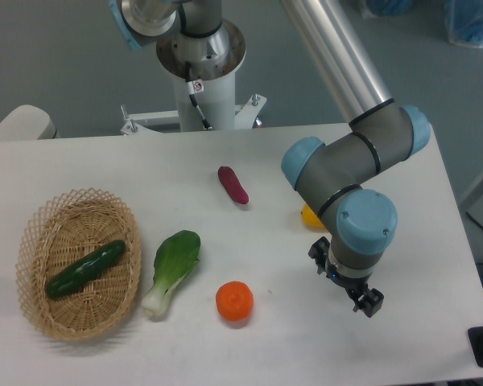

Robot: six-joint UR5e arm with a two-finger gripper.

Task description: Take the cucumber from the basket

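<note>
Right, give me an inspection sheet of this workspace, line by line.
Surface: white table, no spills seen.
Job's things: cucumber lies slanted inside the basket, at the table's left end.
Clutter: bok choy beside the basket; orange fruit next to it; purple vegetable further back; a yellow item mostly hidden behind the arm.
Hand: hand is over the table's right side, far from the basket, holding nothing; its fingers are open.
Cables: one cable on the arm's pedestal.
Surroundings: grey floor, blue items at top right.
</note>
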